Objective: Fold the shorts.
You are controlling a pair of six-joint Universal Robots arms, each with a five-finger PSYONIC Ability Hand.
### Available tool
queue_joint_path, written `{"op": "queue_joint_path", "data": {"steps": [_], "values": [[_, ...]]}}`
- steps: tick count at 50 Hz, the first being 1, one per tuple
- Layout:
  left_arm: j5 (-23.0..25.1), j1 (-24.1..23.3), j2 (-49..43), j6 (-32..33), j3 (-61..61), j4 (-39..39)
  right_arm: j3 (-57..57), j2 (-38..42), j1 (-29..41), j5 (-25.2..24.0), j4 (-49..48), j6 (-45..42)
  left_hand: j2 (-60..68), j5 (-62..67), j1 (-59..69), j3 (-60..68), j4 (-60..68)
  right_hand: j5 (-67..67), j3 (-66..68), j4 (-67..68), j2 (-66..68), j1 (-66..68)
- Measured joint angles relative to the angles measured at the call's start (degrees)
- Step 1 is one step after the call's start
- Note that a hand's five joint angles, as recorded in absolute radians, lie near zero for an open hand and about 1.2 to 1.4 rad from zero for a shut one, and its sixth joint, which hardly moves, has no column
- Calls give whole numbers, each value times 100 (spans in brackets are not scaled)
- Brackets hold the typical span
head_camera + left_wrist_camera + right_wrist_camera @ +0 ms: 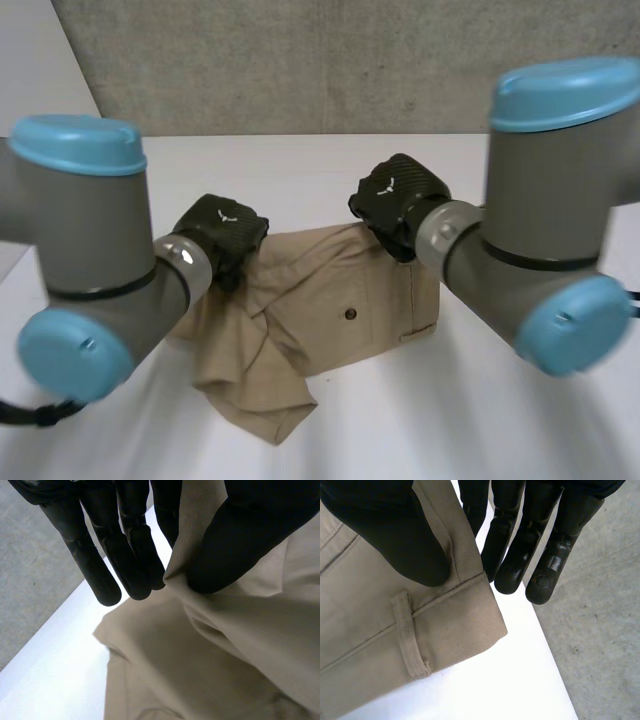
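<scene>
The beige shorts [320, 300] hang rumpled from both hands above the middle of the white tabletop [500, 420], between the two arms. The waistband end is on the robot's right and one leg trails in a crumpled point toward the near edge. A small dark button [350, 314] shows on the flatter middle panel, and the cloth on the left side is bunched into soft folds. The left hand [222, 235] is at the far left part of the shorts. In its wrist view the thumb [250, 530] presses a raised fold of cloth against the nearly straight fingers [100, 555], so it holds the shorts in a pinch. The right hand [400, 200] is at the far right corner. In its wrist view the thumb [385, 525] bears down on the waistband just above a belt loop [410, 635], and the cloth edge passes between the thumb and the straight fingers [520, 540], so this hand pinches the shorts too. Beyond each hand's fingertips a strip of bare tabletop runs to the table's edge, with a grey surface past it. Bare white tabletop lies open along the near edge and toward the near right corner.
</scene>
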Motion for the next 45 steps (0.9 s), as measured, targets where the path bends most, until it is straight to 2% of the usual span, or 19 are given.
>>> {"op": "queue_joint_path", "data": {"steps": [4, 9, 12, 13, 15, 19, 24, 28, 31, 36, 39, 40, 43, 44, 45], "values": [[-11, 157, -489, 183, 812, 281, -788, 658, -61, 1, -501, 225, 0, 0, 0, 2, 0, 0, 0, 0, 0, 0], [0, 234, -716, 310, 2096, 1267, -1883, 1030, -151, -7, -1841, 625, 5, 0, 15, 6, 2, 0, 0, 0, 0, 0], [16, 237, -696, 324, 2549, 1947, -2218, 1031, -185, -7, -2548, 737, 5, 0, 15, 6, 2, 0, 0, 1, 0, 0], [46, 234, -632, 319, 2788, 2495, -2396, 978, -204, -7, -3105, 794, 5, 0, 16, 7, 2, 0, 1, 0, -1, -1], [125, 220, -485, 305, 2933, 3032, -2483, 850, -220, -5, -3654, 833, 6, 0, 16, 7, 2, 0, 1, 0, 0, 0], [394, 191, -100, 271, 2823, 3471, -2331, 545, -234, -11, -4114, 857, 5, 0, 16, 6, 2, 0, 1, 0, 0, 0], [808, 190, 358, 228, 2166, 3215, -1619, 133, -274, -27, -4043, 911, 6, 0, 16, 7, 2, 1, 62, 0, 0, 0], [1088, 243, 732, 211, 1250, 2633, -565, -303, -381, -48, -3674, 937, 6, 0, 17, 7, 4, 1, 107, 0, 0, 0], [1120, 258, 788, 212, 1074, 2517, -374, -377, -408, -56, -3598, 937, 6, 0, 17, 7, 7, 1, 107, 0, 0, 0], [1195, 338, 941, 225, -223, 1601, 1257, -802, -673, -321, -2852, 948, -56, 0, 16, -38, -58, 1, 111, 2, 0, 23], [1194, 338, 931, 226, -382, 1499, 1417, -819, -692, -368, -2790, 946, -83, 0, 16, -60, -94, 1, 111, 2, 0, 22], [1169, 324, 812, 229, -841, 1246, 2138, -853, -752, -588, -2603, 930, -218, -18, 16, -192, -242, 2, 111, 2, 0, 22], [1131, 277, 572, 228, -1036, 1170, 2584, -806, -769, -718, -2598, 929, -623, -372, -228, -603, -648, 1, 111, 2, -1, 23], [1108, 241, 424, 222, -1087, 1160, 2765, -762, -773, -760, -2629, 932, -1475, -1172, -1047, -1435, -1440, 2, 111, 3, 0, 22], [1096, 222, 355, 217, -1104, 1159, 2830, -743, -774, -774, -2645, 934, -1643, -1386, -1300, -1600, -1651, 2, 111, 3, 0, 22]]}}
